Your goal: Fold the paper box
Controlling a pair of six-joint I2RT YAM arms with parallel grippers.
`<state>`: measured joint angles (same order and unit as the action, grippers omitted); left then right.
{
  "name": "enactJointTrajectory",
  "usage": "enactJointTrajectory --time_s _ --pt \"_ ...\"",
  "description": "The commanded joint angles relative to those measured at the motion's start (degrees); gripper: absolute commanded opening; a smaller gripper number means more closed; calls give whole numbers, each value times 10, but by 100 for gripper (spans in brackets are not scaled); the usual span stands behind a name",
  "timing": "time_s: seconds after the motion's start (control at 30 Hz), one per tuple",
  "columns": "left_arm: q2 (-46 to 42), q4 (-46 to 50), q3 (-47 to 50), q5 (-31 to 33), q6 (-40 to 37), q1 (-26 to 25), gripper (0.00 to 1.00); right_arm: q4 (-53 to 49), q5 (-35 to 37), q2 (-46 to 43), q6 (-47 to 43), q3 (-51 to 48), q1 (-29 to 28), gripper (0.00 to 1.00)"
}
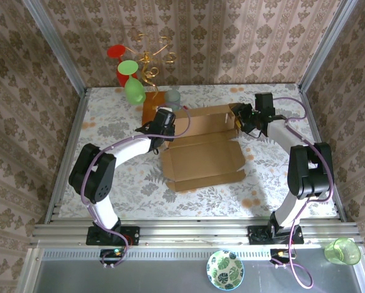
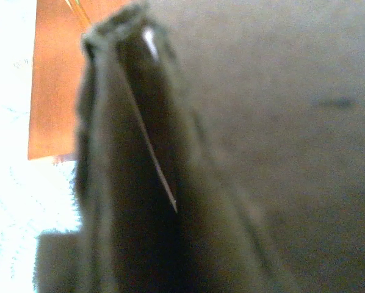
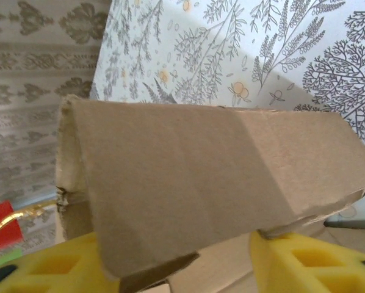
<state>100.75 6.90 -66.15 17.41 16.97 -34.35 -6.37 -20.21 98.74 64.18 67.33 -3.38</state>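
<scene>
Yellow fingers (image 3: 48, 268) of my right gripper (image 3: 170, 278) stand apart, a flap of the paper box (image 3: 201, 177) lying across them unpinched. My left gripper (image 1: 163, 125) is closed tight at the left rear flap; the box lies open on the table (image 1: 109, 177).

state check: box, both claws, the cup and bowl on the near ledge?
Box: half folded, far panel raised, near flap flat.
Left claw: shut, at box's far left corner.
Right claw: open, at box's far right flap.
Green cup: upright.
Bowl: upright.
</scene>
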Motion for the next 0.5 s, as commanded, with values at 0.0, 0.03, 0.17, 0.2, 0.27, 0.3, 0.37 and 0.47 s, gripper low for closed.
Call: enactJointTrajectory --time_s 0.0,0.03,0.17,0.2,0.27,0.3,0.37,0.47 --pt "-21 66 -44 -19 15 11 0 29 -37 -29 -55 -26 7 62" --pt "-17 82 -55 -23 18 14 0 56 -47 -40 -59 -40 8 63" --pt "-5 146 -101 -33 32 22 0 156 -42 -111 -58 -125 7 63" --pt "-2 163 -113 -37 36 24 0 171 -31 -131 -58 -152 7 64" --pt "3 186 -130 -46 44 29 0 208 -19 -161 -51 -202 8 67" --pt "6 200 -138 -52 48 31 0 226 -19 -171 -46 -224 8 68" --pt "13 219 -156 -62 50 34 0 250 -24 -175 -35 -253 6 69" --pt "18 228 -168 -73 47 35 0 269 -24 -174 -33 -286 3 69"
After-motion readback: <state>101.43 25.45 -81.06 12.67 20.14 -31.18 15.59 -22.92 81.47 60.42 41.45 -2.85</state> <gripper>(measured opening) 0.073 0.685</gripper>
